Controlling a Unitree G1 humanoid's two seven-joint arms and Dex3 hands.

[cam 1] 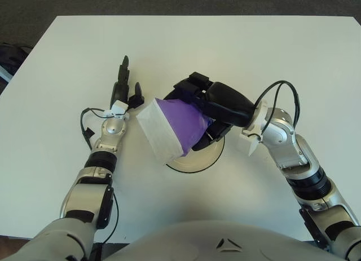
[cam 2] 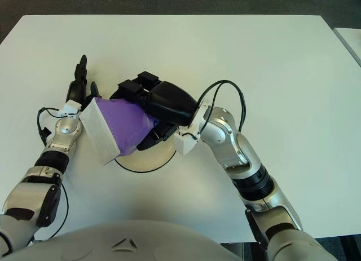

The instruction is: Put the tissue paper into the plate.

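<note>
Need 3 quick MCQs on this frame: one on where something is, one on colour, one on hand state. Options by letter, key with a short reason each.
1. Where is the tissue pack?
A. Over the plate, in the right hand
B. At the table's far edge
C. Under the left hand

2. What colour is the pack's body?
A. Green
B. Purple, with a white end
C. Red

3. What is the left hand doing?
A. Gripping the pack
B. Lifting the plate
C. Open, fingers extended, holding nothing

Key: 1 A, the right hand's fingers wrap the pack above the plate. 2 B, purple wrapper and white end face show in both views. 3 C, its fingers point away, left of the pack, around nothing.
</note>
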